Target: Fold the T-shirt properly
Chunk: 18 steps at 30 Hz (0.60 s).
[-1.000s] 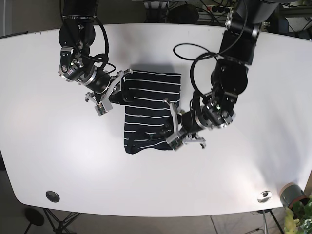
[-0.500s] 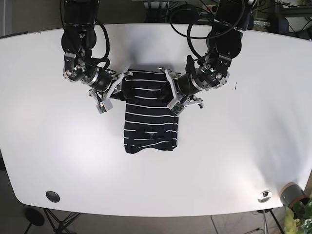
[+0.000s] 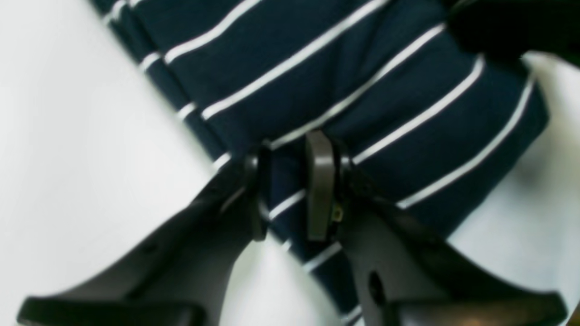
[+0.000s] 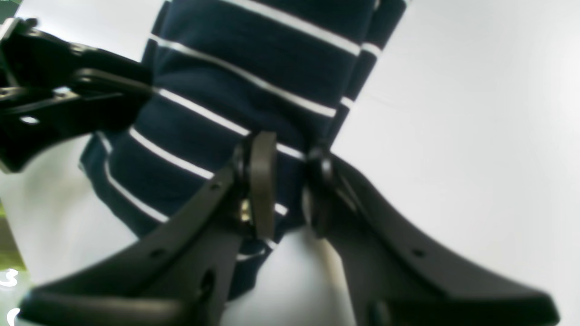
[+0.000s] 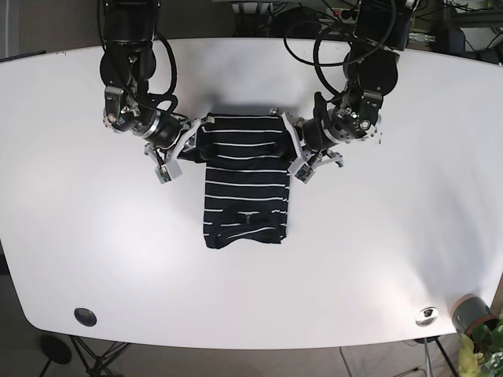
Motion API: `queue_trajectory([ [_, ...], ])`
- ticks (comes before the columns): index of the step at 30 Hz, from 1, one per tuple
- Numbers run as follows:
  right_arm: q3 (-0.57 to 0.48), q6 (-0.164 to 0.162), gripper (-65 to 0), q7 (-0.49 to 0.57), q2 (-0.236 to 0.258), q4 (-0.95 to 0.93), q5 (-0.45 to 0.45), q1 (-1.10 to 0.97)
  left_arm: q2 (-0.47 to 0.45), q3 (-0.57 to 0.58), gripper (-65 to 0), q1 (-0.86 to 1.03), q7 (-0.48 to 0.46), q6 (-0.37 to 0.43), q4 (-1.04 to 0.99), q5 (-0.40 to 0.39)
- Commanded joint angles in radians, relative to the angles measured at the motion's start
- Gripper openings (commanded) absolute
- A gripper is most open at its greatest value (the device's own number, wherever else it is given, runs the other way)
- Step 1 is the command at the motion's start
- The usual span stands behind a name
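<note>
T-shirt (image 5: pixel 245 182), navy with thin white stripes, lies folded into a narrow upright panel just above the middle of the white table (image 5: pixel 393 259). At its 3 o'clock upper corner the left gripper (image 3: pixel 290 190) presses on the fabric edge. At the 9 o'clock upper corner the right gripper (image 4: pixel 290 181) presses on the opposite edge the same way.
</note>
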Motion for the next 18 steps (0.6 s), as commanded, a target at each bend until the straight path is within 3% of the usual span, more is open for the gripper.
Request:
queue_trajectory([
  [1, 0.005, 0.002, -54.1, -0.011, 0.005, 0.087, 0.02, 0.016, -0.004, -0.006, -53.1, -0.017, -0.019, 0.005, 0.089, -0.006],
  [6, 0.008, 0.0, -54.1, -0.092, 0.005, 0.188, 0.021, 0.019, 0.002, -0.001, -52.6, -0.022, -0.019, 0.033, 0.186, 0.0],
  [9, 0.008, 0.0, -54.1, -0.113, 0.005, 0.234, 0.02, 0.019, 0.037, 0.002, -46.2, -0.023, -0.019, 0.134, 0.215, 0.002],
  [13, 0.014, 0.0, -54.1, -0.133, 0.005, 0.256, 0.02, 0.018, 0.089, 0.025, -28.9, -0.051, -0.019, 0.294, 0.232, 0.002],
  [18, 0.096, 0.0, -54.1, -0.149, -0.003, 0.253, 0.023, 0.018, 0.129, 0.115, -20.3, -0.094, -0.024, 0.511, 0.216, 0.028],
])
